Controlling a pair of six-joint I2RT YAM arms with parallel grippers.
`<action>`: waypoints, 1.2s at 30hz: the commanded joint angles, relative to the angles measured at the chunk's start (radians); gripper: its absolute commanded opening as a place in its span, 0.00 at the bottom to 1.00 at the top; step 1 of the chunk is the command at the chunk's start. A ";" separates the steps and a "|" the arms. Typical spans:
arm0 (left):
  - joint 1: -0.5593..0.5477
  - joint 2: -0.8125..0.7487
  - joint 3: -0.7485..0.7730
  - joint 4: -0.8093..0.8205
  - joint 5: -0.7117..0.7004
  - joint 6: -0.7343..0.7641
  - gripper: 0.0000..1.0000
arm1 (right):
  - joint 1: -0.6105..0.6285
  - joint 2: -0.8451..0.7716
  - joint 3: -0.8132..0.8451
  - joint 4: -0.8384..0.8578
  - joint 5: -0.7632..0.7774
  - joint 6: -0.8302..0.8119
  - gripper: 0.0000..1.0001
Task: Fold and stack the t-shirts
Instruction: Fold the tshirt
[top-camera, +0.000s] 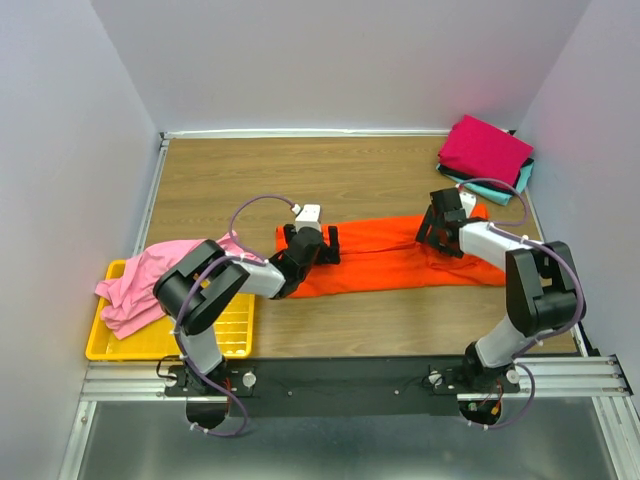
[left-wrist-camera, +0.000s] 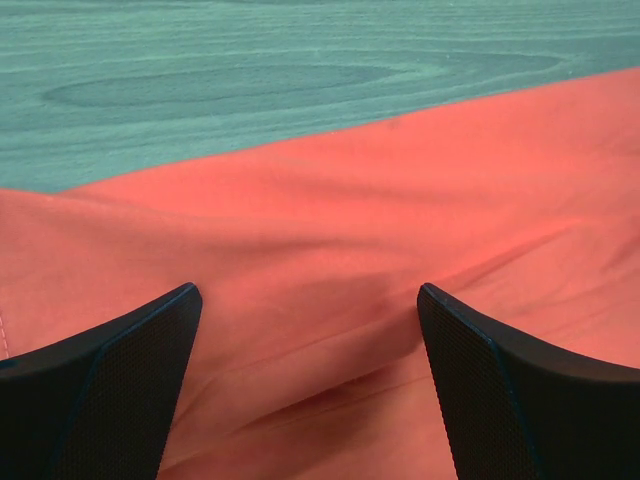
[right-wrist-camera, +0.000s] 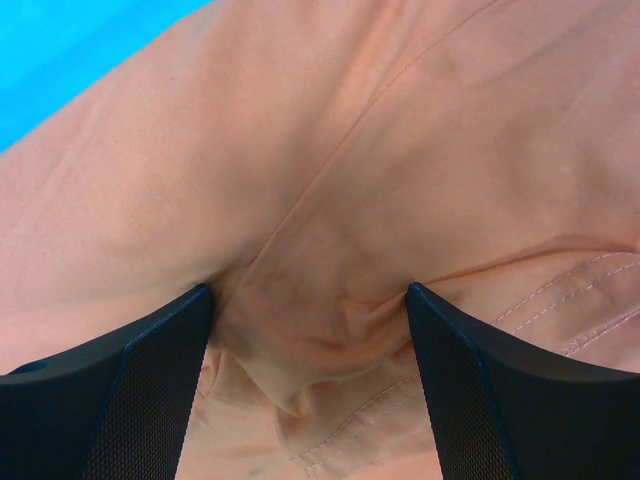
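Note:
The bright orange t-shirt (top-camera: 395, 258) lies folded into a long band across the middle of the wooden table (top-camera: 350, 180). My left gripper (top-camera: 312, 243) is open over the band's left end; the left wrist view shows its fingers (left-wrist-camera: 120, 390) spread above flat orange cloth (left-wrist-camera: 330, 260). My right gripper (top-camera: 440, 232) is open over the band's right end; its fingers (right-wrist-camera: 480, 390) straddle a raised bunch of orange cloth (right-wrist-camera: 330, 310) with stitched hems. The light pink t-shirt (top-camera: 150, 275) lies crumpled on the yellow tray. Folded magenta (top-camera: 485, 150), dark and teal (top-camera: 524, 180) shirts are stacked at the back right.
The yellow plastic mesh tray (top-camera: 225, 335) sits at the front left edge under the pink shirt. White walls close in the table on three sides. The black base rail (top-camera: 350, 380) runs along the near edge.

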 joint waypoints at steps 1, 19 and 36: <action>-0.013 -0.013 -0.081 -0.031 0.012 -0.059 0.97 | 0.003 0.115 0.028 0.032 -0.024 0.014 0.85; -0.157 -0.096 -0.273 -0.035 0.010 -0.231 0.97 | 0.003 0.457 0.422 0.050 -0.355 -0.245 0.84; -0.457 -0.030 -0.255 -0.141 0.047 -0.378 0.97 | 0.064 0.717 0.743 0.012 -0.581 -0.291 0.84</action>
